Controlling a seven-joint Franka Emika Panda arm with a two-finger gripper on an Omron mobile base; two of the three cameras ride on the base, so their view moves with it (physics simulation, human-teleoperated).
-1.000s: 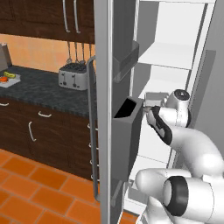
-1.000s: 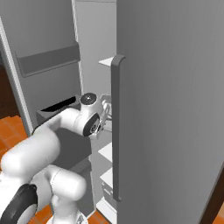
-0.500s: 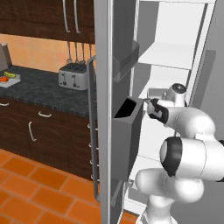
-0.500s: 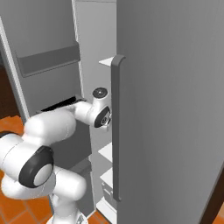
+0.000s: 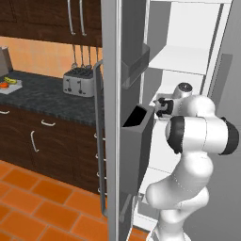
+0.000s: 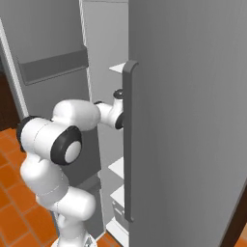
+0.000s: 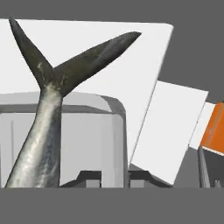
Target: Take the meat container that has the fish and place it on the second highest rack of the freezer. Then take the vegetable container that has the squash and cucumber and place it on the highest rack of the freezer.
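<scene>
My arm has swung deep into the freezer (image 5: 188,61), onto a middle rack. The meat container (image 7: 65,140) with its fish (image 7: 48,109) sits right before my pincer (image 5: 162,107); whether I'm clamped or releasing, I can't tell.
</scene>
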